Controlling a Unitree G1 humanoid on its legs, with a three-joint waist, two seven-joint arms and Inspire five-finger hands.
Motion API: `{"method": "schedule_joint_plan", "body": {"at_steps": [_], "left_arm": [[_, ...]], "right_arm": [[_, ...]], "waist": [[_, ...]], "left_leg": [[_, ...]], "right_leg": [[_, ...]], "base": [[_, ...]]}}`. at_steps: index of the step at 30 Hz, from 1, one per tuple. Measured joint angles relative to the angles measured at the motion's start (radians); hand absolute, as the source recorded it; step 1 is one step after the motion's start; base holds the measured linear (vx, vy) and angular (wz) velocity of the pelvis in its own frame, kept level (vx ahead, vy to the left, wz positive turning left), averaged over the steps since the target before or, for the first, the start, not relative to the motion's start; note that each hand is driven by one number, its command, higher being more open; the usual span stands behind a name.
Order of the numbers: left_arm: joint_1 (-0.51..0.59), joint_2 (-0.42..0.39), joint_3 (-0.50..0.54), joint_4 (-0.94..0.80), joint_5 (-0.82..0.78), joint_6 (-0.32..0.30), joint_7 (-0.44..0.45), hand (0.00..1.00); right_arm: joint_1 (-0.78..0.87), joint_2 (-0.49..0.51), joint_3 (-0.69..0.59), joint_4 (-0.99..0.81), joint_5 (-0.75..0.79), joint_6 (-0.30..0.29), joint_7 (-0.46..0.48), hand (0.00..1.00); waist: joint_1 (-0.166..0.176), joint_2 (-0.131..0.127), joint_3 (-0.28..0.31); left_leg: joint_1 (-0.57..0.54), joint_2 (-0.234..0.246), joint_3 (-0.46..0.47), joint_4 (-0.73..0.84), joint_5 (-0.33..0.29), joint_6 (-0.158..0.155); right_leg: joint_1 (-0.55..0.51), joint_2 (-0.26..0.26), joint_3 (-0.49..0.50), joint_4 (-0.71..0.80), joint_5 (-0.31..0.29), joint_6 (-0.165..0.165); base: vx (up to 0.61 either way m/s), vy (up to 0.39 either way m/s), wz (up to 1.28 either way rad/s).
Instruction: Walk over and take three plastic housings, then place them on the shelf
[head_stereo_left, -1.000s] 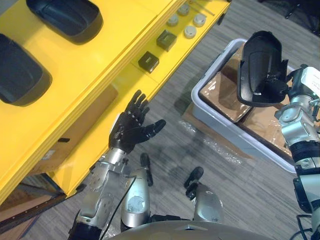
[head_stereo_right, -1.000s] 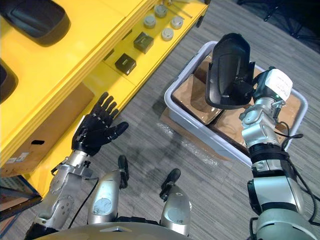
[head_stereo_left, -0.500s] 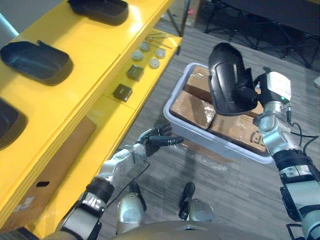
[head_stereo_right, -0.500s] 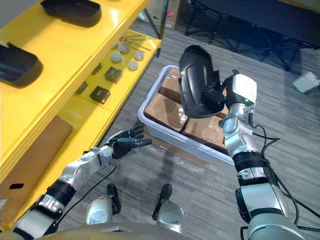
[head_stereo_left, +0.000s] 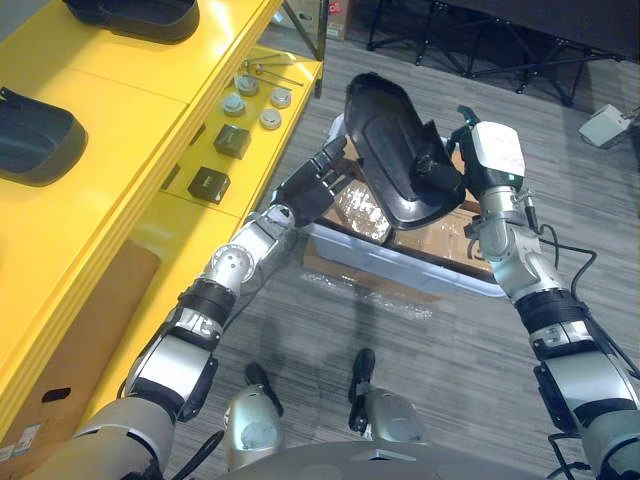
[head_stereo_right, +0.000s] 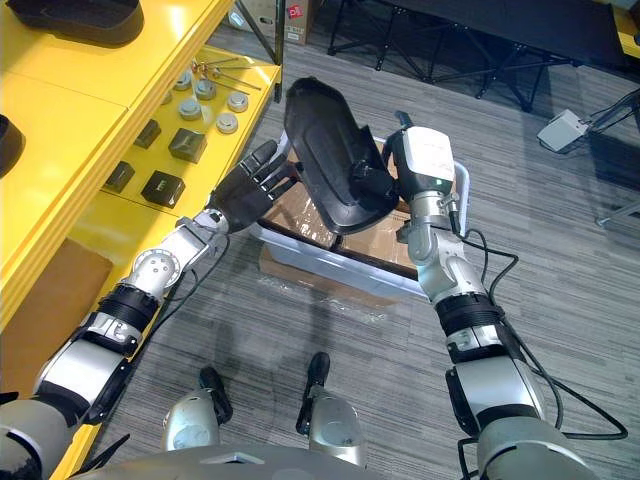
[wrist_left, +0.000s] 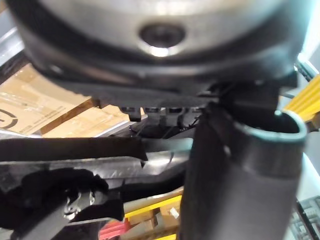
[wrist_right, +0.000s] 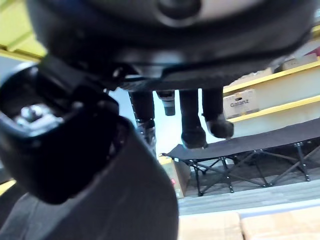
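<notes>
Grey plank floor (head_stereo_left: 450, 380) ran under everything, with a long yellow shelf (head_stereo_left: 110, 130) down the robot's left, cut off by the frame at top and side. Just beside the shelf's lower tier stood a grey bin (head_stereo_left: 400, 272) on the floor, holding brown boxes (head_stereo_left: 360, 208) that were largely hidden behind the arms.

Above the bin, the right robot hand (head_stereo_left: 448, 172) gripped a black housing (head_stereo_left: 395, 150), tilted, its hollow side facing up. The fingers (wrist_right: 192, 132) hooked over the rim, while much of the palm was lost against the dark plastic. The left robot hand (head_stereo_right: 250, 185) was spread flat, fingers straight, at the housing's shelf-side edge; whether it touched could not be made out.

Two more housings lay on the shelf's top tier, one (head_stereo_left: 35, 135) clipped by the left border, the other (head_stereo_left: 135, 15) by the top. On the lower tier sat four dark blocks (head_stereo_left: 232, 140) and, farther along, several pale discs (head_stereo_left: 235, 103), too small to identify.
</notes>
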Motion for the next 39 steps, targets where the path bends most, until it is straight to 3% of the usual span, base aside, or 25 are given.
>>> {"method": "schedule_joint_plan", "body": {"at_steps": [4,15,16,23,26,34,35,39], "left_arm": [[0.000,-0.009,-0.004,0.004,0.002,0.000,0.033,1.00],[0.019,-0.083,-0.089,0.054,0.065,0.006,0.058,1.00],[0.020,-0.085,-0.098,0.055,0.069,0.007,0.058,0.00],[0.028,-0.097,-0.100,0.056,0.175,-0.018,0.055,0.00],[0.055,-0.105,-0.116,0.056,0.176,-0.077,0.054,0.00],[0.115,-0.132,-0.119,0.060,0.176,-0.164,0.054,0.00],[0.120,-0.140,-0.119,0.059,0.176,-0.171,0.050,0.00],[0.150,-0.146,-0.119,0.028,0.177,-0.197,0.038,0.00]], "right_arm": [[0.002,0.049,0.017,-0.030,-0.001,-0.032,0.000,0.00],[0.066,0.119,0.052,-0.068,-0.041,-0.062,0.000,0.00],[0.077,0.119,0.052,-0.068,-0.041,-0.063,0.001,0.00],[0.109,0.119,0.050,-0.069,-0.040,-0.070,0.003,0.00],[0.141,0.125,0.051,-0.072,-0.039,-0.090,0.002,0.00],[0.191,0.149,0.048,-0.134,-0.037,-0.127,-0.032,0.00],[0.200,0.149,0.045,-0.137,-0.036,-0.127,-0.048,1.00],[0.243,0.150,0.025,-0.172,-0.027,-0.170,-0.074,1.00]], "waist": [[-0.011,-0.025,-0.004],[-0.009,-0.045,-0.021],[-0.009,-0.051,-0.025],[-0.013,-0.063,-0.047],[-0.012,-0.060,-0.079],[-0.011,-0.055,-0.105],[-0.010,-0.053,-0.106],[-0.011,-0.051,-0.109]], "left_leg": [[0.006,-0.003,0.004,0.000,0.000,0.000],[0.065,-0.014,0.020,-0.030,0.004,-0.005],[0.071,-0.016,0.027,-0.036,0.004,-0.005],[0.096,-0.022,0.034,-0.059,0.011,-0.010],[0.115,-0.036,0.037,-0.100,0.031,-0.010],[0.169,-0.070,0.043,-0.208,0.086,-0.011],[0.180,-0.076,0.043,-0.231,0.098,-0.009],[0.213,-0.092,0.043,-0.299,0.127,-0.014]], "right_leg": [[0.014,0.001,0.003,-0.025,0.013,0.002],[0.059,0.000,0.015,-0.044,0.015,0.005],[0.059,-0.001,0.020,-0.044,0.016,0.005],[0.071,-0.002,0.023,-0.045,0.016,0.006],[0.072,-0.006,0.023,-0.046,0.016,0.006],[0.082,-0.013,0.021,-0.046,0.015,0.007],[0.086,-0.015,0.019,-0.047,0.014,0.008],[0.091,-0.019,0.019,-0.049,0.011,0.012]], "base": [[0.00,0.005,-0.01],[0.01,0.008,-0.02],[0.03,0.028,-0.09],[0.01,0.014,-0.03],[0.00,0.000,0.00],[0.00,0.004,0.01],[-0.02,0.018,0.06],[0.00,0.000,0.00]]}}
